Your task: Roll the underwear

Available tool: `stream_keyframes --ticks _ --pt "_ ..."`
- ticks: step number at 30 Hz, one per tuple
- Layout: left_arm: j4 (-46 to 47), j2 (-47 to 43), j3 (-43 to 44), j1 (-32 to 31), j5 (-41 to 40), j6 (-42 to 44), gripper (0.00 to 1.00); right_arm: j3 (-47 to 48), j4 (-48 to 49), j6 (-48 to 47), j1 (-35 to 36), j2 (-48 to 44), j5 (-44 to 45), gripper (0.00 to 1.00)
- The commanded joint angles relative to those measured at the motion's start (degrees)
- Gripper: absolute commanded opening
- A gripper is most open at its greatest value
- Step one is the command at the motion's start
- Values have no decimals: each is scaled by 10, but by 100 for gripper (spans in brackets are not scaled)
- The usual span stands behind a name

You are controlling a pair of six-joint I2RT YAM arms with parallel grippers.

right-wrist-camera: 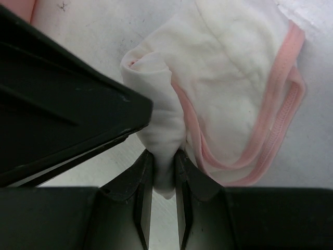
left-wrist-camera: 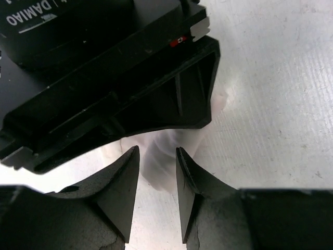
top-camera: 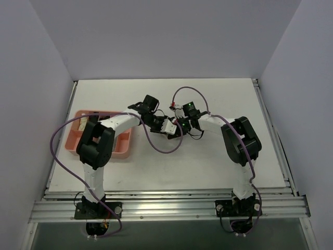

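Both arms reach in over mid-table, wrists bent down, claws meeting tip to tip. The right gripper (right-wrist-camera: 164, 156) is closed narrowly on a bunched fold of the underwear (right-wrist-camera: 229, 78), which lies on the table (top-camera: 208, 161) near its centre. The left gripper (left-wrist-camera: 157, 151) stands parted with a modest gap, pale cloth blurred at its tips and no pinch evident. Plain pale walls enclose the white surface, and a pink tray (top-camera: 125, 148) sits left. Only the right wrist view shows the pink trim (right-wrist-camera: 283, 94).
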Motion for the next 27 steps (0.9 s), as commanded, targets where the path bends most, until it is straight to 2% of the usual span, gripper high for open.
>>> stream_keyframes --ticks 1,9,15,18,23,27 --pt "2 10 37 -7 -1 31 43 -65 -210 -31 23 61 59 0" --pt "-58 42 61 -11 -10 57 46 -64 -210 -33 22 57 59 0" --pt "-194 53 105 -7 -2 100 45 -59 -209 -33 18 60 61 0" --pt "-234 56 130 -1 15 111 46 -58 -209 -35 19 63 62 0" --pt "-242 69 146 -8 4 105 47 -61 -207 -35 19 57 61 0" --pt "-210 74 133 -18 -17 88 47 -60 -207 -35 19 54 58 0"
